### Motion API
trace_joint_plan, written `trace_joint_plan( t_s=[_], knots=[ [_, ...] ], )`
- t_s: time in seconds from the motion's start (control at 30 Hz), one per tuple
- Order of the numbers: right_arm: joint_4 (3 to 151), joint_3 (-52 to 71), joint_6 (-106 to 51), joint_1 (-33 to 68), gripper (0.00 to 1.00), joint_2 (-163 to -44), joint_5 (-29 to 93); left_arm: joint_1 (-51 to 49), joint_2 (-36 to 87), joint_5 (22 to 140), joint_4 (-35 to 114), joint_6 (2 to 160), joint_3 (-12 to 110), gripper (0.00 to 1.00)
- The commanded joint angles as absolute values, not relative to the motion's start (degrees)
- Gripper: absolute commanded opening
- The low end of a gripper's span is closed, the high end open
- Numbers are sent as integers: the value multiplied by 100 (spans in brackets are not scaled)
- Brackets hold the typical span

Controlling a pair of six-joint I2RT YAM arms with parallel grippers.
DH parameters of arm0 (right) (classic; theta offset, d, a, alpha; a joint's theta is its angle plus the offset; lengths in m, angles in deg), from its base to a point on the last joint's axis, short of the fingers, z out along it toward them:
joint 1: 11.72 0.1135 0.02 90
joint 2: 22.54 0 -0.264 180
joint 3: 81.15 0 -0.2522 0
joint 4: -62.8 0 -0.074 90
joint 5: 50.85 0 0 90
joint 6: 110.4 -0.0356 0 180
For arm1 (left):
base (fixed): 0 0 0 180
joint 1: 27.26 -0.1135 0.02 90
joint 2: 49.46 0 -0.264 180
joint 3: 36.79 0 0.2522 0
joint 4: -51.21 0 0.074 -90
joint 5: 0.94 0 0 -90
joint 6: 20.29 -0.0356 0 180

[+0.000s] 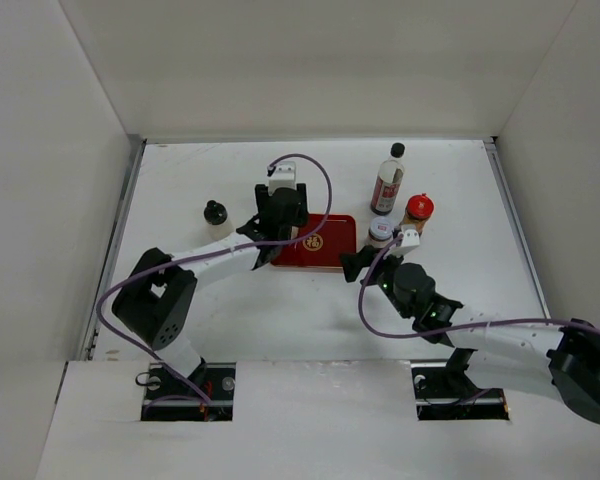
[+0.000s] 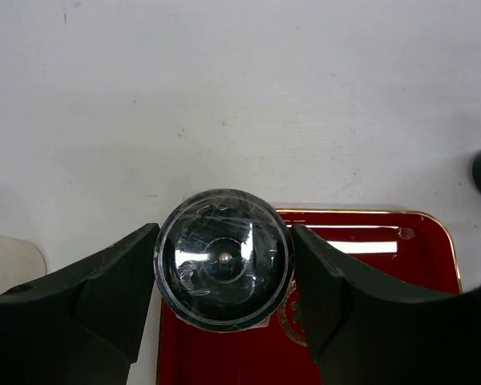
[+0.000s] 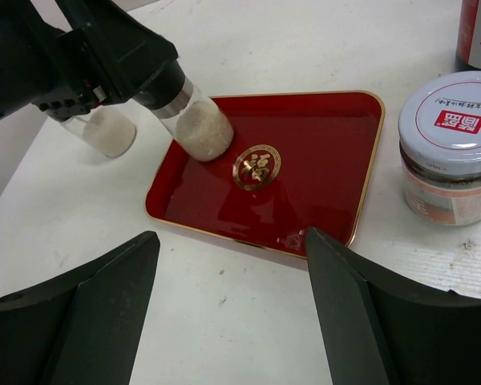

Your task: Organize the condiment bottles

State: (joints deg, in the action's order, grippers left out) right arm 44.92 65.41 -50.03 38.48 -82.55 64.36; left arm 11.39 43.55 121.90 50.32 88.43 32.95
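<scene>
5 condiment bottles are in view, and only 1 of them is at the flat red rectangular tray with a gold emblem (image 3: 321, 160). This 1 is a small clear shaker with a black lid (image 3: 199, 127), filled with white grains. Its base is on the tray floor near a corner. The left gripper (image 2: 225, 231) holds it, with the 2 fingers (image 2: 104, 297) closed against the round lid on both sides. A second clear shaker of white grains (image 3: 104, 128) stands on the white table (image 1: 180, 180) just beside the tray. A short silver-lidded jar (image 3: 449, 144) stands just beside the opposite tray edge, near a tall clear bottle with black cap (image 1: 387, 180) and a short red-capped jar (image 1: 420, 207). The right gripper (image 3: 228, 241) hangs near the tray's edge, its fingers (image 3: 361, 305) spread wide and holding nothing.
</scene>
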Motion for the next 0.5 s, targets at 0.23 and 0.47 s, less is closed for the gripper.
trace_joint_plan(
  t_s=[0.23,0.47],
  knots=[
    [4149,6505,-5046,3833,80,-8222,6367,1207,4160,12571,5670,8571,3463,83],
    [4167,6522,-5046,3833,81,-8178,6367,1172,2862,12782,5583,8641,2989,85]
  ],
)
